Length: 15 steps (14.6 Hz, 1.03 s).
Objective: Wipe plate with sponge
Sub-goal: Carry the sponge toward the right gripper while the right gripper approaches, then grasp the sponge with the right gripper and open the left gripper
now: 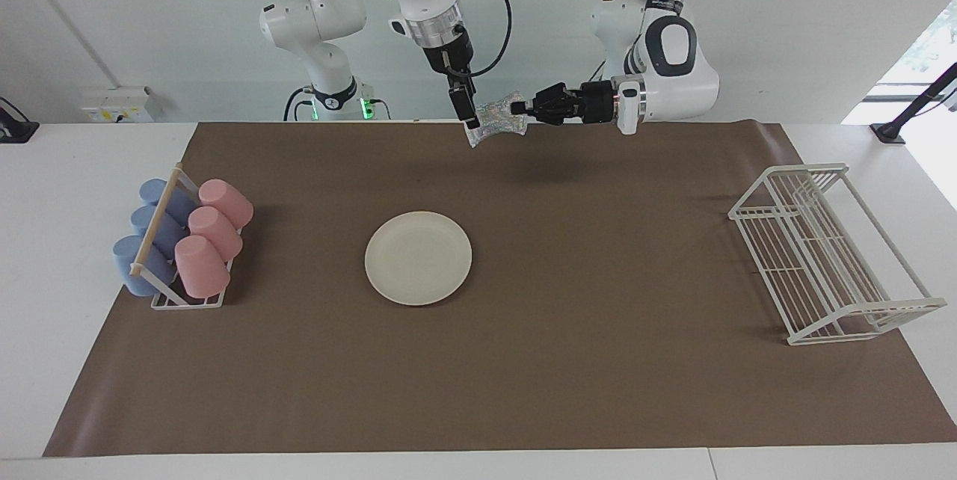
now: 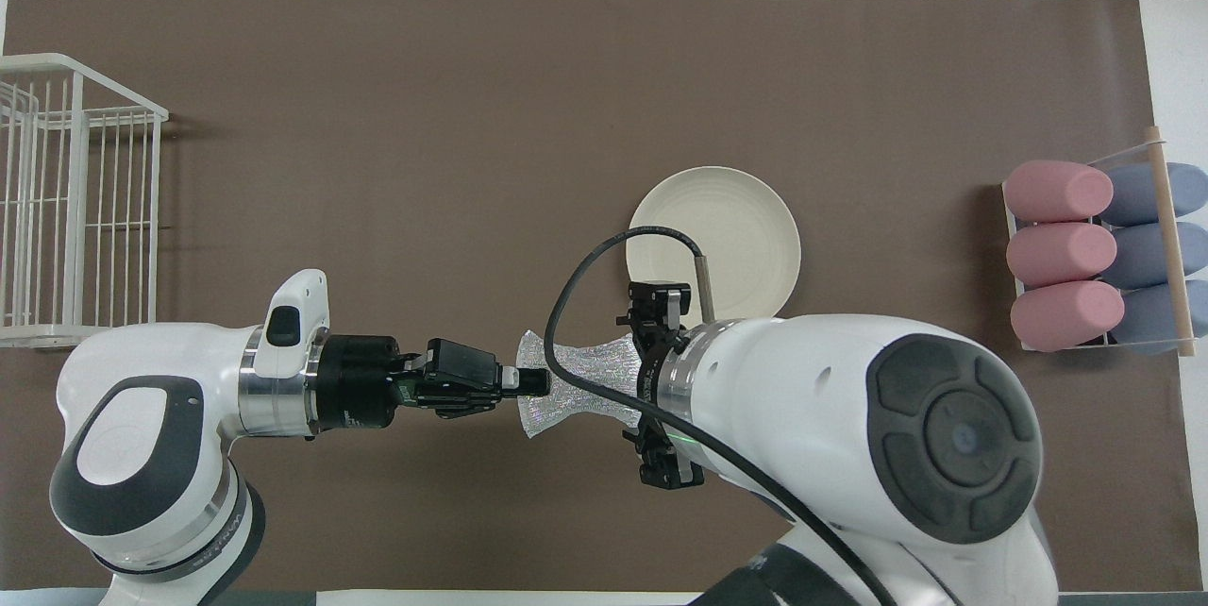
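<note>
We find the sponge [image 2: 576, 381] aloft over the mat's robot-side edge, long axis running from arm to arm, clamped at one end by the left gripper [image 2: 534, 383]. The right gripper [image 1: 471, 112], fingers apart, straddles its free end. The plate [image 1: 418, 258] lies mid-mat.

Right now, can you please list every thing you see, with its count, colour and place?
plate: one, cream-white, on the brown mat, mid-table.
sponge: one, silvery-grey, in the air near the robots' edge of the mat.
pink cups: three, in the cup rack.
blue cups: three, same rack, right arm's end.
wire rack: one, white, left arm's end.
brown mat: one, covering the table.
left gripper: shut on the sponge.
right gripper: open, at the sponge's free end.
</note>
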Tool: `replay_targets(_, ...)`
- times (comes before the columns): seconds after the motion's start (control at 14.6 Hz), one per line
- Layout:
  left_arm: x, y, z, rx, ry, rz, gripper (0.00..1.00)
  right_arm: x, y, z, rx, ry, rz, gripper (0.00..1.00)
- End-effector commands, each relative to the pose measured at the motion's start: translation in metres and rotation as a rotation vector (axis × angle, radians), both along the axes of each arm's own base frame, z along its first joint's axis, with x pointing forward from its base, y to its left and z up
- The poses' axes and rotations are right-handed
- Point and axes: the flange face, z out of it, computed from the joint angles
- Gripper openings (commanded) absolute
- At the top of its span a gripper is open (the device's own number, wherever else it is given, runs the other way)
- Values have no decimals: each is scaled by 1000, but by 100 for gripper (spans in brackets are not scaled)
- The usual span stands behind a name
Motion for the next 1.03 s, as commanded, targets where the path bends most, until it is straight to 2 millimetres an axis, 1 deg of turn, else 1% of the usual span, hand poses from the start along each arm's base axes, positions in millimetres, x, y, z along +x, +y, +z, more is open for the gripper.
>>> replay_targets(0.0, -1, -4, 0, -17, -9, 9, 0, -10, 5, -3, 34, -8, -67, 100)
replay_targets(0.07, -1, -4, 0, -17, -9, 9, 0, -11, 8, -5, 35, -9, -63, 100)
replay_targets(0.14, -1, -4, 1, -20, -10, 5, 0, -19, 18, -11, 30, 0, -40, 100)
replay_targets(0.21, -1, -5, 2, -22, -11, 2, 0, -23, 22, -15, 27, 5, -30, 99)
replay_targets(0.27, -1, -5, 3, -25, -13, 0, 0, -25, 23, -19, 22, 11, -27, 96)
replay_targets(0.34, -1, -5, 4, -29, -12, -4, 0, -24, 23, -20, 25, 5, -30, 95)
replay_targets(0.41, -1, -5, 4, -33, -11, -10, 0, -24, 23, -20, 26, 3, -31, 89)
replay_targets(0.48, -2, -6, 5, -35, -12, -16, 0, -24, 23, -20, 27, 2, -30, 78)
replay_targets(0.62, -2, -5, 5, -35, -10, -15, 0, -24, 23, -21, 23, 4, -21, 60)
replay_targets(0.69, -2, -5, 5, -38, -10, -19, 0, -24, 23, -21, 23, 4, -21, 50)
replay_targets(0.75, -2, -4, 5, -39, -9, -21, 0, -24, 23, -20, 25, 2, -23, 36)
replay_targets(0.82, -2, -4, 5, -38, -10, -22, 0, -24, 23, -20, 25, 3, -23, 21)
replay_targets(0.89, -3, -4, 5, -35, -11, -28, 0, -23, 23, -20, 25, 2, -20, 0)
replay_targets(0.96, -3, -5, 5, -33, -11, -31, 0, -23, 23, -20, 27, -1, -20, 0)
